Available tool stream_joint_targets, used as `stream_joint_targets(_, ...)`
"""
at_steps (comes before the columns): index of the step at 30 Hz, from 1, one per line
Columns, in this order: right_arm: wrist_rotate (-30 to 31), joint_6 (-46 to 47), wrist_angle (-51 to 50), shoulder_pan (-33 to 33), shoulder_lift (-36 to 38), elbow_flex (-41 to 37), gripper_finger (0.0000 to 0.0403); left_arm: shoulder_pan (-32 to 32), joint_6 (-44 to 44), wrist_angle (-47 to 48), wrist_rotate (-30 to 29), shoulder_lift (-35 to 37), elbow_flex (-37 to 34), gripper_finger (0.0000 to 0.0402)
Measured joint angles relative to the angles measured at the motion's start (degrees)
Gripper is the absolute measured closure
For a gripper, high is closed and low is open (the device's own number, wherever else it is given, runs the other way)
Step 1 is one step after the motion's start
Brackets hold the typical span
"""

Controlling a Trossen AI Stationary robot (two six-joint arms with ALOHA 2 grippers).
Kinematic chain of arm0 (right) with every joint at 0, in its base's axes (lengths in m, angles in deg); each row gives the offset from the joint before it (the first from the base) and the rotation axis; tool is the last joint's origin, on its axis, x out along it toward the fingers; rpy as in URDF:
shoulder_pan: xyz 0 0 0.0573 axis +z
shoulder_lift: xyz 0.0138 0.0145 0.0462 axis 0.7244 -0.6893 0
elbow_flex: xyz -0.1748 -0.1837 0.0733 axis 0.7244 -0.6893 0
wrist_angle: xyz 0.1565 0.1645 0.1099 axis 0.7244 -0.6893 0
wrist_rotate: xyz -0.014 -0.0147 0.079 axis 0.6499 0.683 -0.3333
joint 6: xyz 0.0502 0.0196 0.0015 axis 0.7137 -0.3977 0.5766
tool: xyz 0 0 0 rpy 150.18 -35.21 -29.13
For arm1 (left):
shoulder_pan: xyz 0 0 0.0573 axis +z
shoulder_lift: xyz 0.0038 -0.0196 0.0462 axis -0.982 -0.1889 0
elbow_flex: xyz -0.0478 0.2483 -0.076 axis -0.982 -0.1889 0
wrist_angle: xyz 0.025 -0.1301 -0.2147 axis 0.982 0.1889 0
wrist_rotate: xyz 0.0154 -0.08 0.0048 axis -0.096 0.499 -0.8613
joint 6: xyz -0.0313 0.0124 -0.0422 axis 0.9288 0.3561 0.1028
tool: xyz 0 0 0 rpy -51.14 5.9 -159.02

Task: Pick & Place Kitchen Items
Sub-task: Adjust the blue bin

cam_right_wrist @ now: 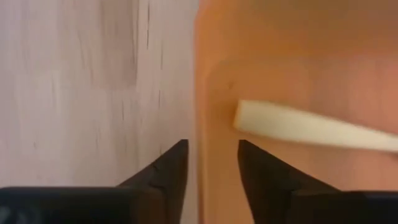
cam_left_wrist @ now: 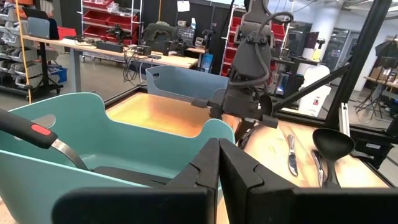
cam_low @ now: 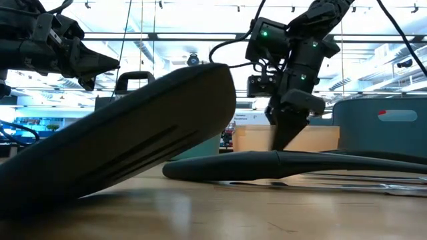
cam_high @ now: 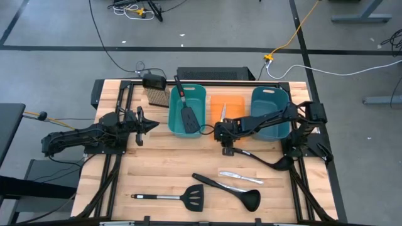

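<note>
My right gripper [cam_high: 227, 148] points down, open and empty, over the near rim of the orange bin [cam_high: 233, 102]. In the right wrist view [cam_right_wrist: 211, 158] one finger stands over the wood and one over the bin. A yellow-handled knife [cam_right_wrist: 311, 132] lies in that bin [cam_high: 223, 112]. A red-and-black-handled spatula [cam_high: 186, 108] lies in the left teal bin [cam_high: 200, 94]. On the table lie a ladle [cam_high: 267, 161], a second ladle [cam_high: 231, 189], silver knives [cam_high: 239, 177] and a steel-handled spatula [cam_high: 171, 198]. My left gripper [cam_high: 149, 126] waits shut at the left [cam_left_wrist: 219, 163].
A second teal bin [cam_high: 271, 100] stands at the far right under my right arm. A black-handled metal grater stands at the far left of the bins. In the low view the spatula's blade [cam_low: 133, 153] fills the foreground.
</note>
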Motion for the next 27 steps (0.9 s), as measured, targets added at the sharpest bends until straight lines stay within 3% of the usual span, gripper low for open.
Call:
stream_joint_targets(6,-0.1,1.0,0.1,0.0,3.3,0.3,0.0202,0.0,0.0,0.1,0.0,0.0,0.0,0.0388)
stream_joint_targets(12,0.1,1.7,-2.0,0.9,11.5,0.4,0.0187,0.0,0.0,0.4,0.0,0.0,0.0,0.0388)
stream_joint_targets(16,5.4,4.7,-13.0,2.6,18.0,0.4,0.0187,0.0,0.0,0.7,0.0,0.0,0.0,0.0388)
stream_joint_targets(22,10.8,22.0,-36.8,4.9,24.9,0.4,0.0191,0.0,-0.2,0.8,0.0,0.0,0.0,0.0388)
stream_joint_targets(27,15.2,28.7,-39.2,9.1,28.5,0.4,0.0192,0.0,-0.2,0.8,0.0,0.0,0.0,0.0388)
